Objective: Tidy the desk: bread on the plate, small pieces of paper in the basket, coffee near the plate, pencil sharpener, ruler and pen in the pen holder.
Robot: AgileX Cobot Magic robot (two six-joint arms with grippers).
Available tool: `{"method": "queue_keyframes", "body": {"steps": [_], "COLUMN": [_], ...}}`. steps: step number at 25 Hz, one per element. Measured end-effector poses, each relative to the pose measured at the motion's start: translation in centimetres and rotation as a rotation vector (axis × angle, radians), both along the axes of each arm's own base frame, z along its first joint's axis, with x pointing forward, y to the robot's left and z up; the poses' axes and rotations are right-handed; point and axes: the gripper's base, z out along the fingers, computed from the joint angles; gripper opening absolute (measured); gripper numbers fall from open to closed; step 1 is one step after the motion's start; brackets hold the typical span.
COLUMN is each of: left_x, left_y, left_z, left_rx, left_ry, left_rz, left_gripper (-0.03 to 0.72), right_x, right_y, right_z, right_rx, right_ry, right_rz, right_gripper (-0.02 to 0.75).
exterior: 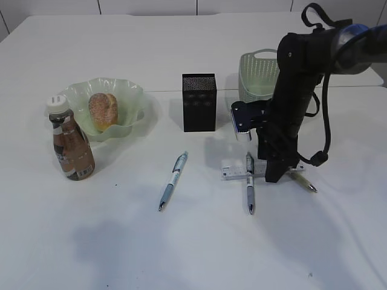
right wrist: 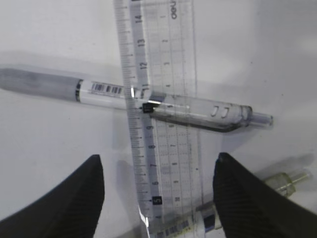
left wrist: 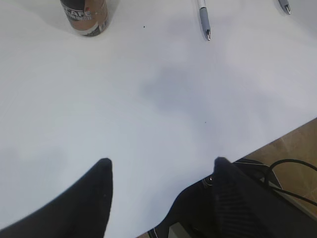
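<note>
My right gripper hangs open just above the desk, its fingers either side of the clear ruler. A white pen crosses the ruler, and another pen lies by the right finger. In the exterior view the ruler shows beside the right gripper. A third pen lies mid-desk. The bread sits in the plate, the coffee beside it. Pen holder and basket stand behind. My left gripper is open over bare desk. No paper pieces show.
A dark blue block with a white base is part of the right arm. The desk's front edge and cables lie under the left gripper. The coffee's base shows far ahead of it.
</note>
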Motion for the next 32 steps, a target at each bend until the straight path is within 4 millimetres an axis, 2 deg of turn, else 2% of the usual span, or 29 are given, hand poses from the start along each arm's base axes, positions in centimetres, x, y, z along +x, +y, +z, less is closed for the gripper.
{"method": "queue_keyframes", "body": {"steps": [5, 32], "left_x": [0.00, 0.00], "left_y": [0.00, 0.00], "left_z": [0.00, 0.00], "left_rx": [0.000, 0.000], "left_ry": [0.000, 0.000], "left_rz": [0.000, 0.000], "left_gripper": [0.448, 0.448], "right_x": [0.05, 0.16], "right_y": [0.01, 0.07], "right_z": [-0.67, -0.67], "right_rx": [-0.003, 0.004], "right_ry": [0.011, -0.001], "right_rz": [0.000, -0.004], "right_gripper": [0.534, 0.533]}}
